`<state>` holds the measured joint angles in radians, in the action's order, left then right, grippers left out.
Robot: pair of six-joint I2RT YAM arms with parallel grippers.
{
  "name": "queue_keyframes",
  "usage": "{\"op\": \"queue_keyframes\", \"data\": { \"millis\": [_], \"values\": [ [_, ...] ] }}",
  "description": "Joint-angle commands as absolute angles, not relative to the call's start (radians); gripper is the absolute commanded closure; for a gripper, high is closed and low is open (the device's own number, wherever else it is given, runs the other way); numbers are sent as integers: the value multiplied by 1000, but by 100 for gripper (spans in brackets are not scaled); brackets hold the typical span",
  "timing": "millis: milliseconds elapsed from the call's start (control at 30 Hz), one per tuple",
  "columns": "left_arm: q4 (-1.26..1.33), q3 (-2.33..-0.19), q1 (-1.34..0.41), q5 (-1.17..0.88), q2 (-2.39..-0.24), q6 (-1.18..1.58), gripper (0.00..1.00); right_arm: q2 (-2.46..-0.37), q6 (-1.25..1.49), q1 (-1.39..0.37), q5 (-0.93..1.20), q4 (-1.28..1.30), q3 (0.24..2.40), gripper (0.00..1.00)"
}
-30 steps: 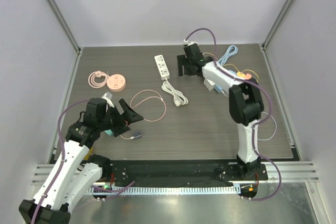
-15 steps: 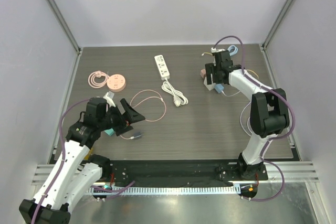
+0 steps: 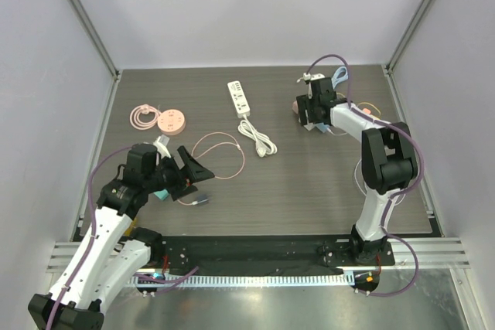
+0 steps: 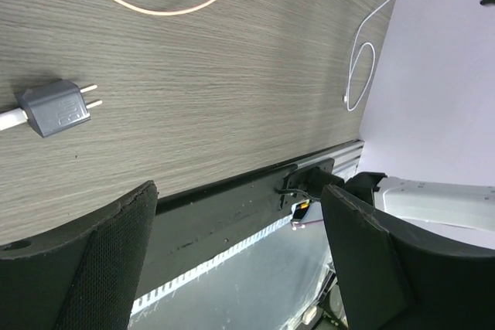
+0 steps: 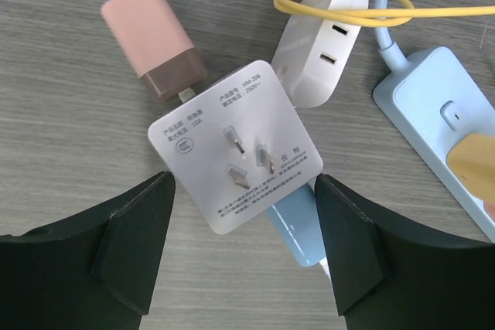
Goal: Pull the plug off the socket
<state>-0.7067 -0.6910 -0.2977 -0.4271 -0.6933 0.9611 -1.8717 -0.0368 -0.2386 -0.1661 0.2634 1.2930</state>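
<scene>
A grey plug point(image 4: 56, 110) lies loose on the dark wood-grain worktop point(image 3: 309, 191) toward its near-left corner. Its two pins are bare and in no socket, and a long pink cable with a white end point(image 4: 9, 120) runs off its back. The left gripper point(image 4: 240, 191) hangs just beside and above it, jaws spread wide with nothing between them; the plug sits outside the gap, to one side of the fingers point(image 4: 100, 268). The thin pink cable point(image 3: 220, 156) loops across the boards just beyond the plug. Farther toward the far-left corner rests a round pink socket unit point(image 3: 169, 121) with a coiled pink cord point(image 3: 143, 116) beside it. A white power strip point(image 3: 240, 98) lies at the middle of the far edge, its bundled cord trailing toward the centre. Near the far-right corner the right gripper point(image 5: 244, 178) points down over a heap of chargers, its jaws apart on either side of a white square adapter point(image 5: 236, 156) that lies prongs-up. Whether its pads touch the adapter cannot be told. Touching that adapter is a pink charger point(image 5: 151, 36). Beside it is a white USB charger point(image 5: 321, 52) ringed by a yellow cable point(image 5: 348, 5), and a pale blue power strip point(image 5: 433, 113) lies at the heap's edge.
</scene>
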Motion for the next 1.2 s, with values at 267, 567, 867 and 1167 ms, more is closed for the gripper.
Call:
{"op": "queue_keyframes", "data": {
  "millis": [267,567,867,1167],
  "values": [
    [-684,-707,-295,-495,-681,942,14,-1954,-67,-239,-204,216,1367,22],
    [-683,-710,-293,-503,-684,937,15,-1941,-48,-241,-166,120,1335,31],
    [-677,-716,-295,-508,-704,923,15,-1919,32,-244,-123,126,1305,85],
    [-556,-718,-353,-512,-814,940,18,-1663,245,-421,-106,97,971,99]
  ]
}}
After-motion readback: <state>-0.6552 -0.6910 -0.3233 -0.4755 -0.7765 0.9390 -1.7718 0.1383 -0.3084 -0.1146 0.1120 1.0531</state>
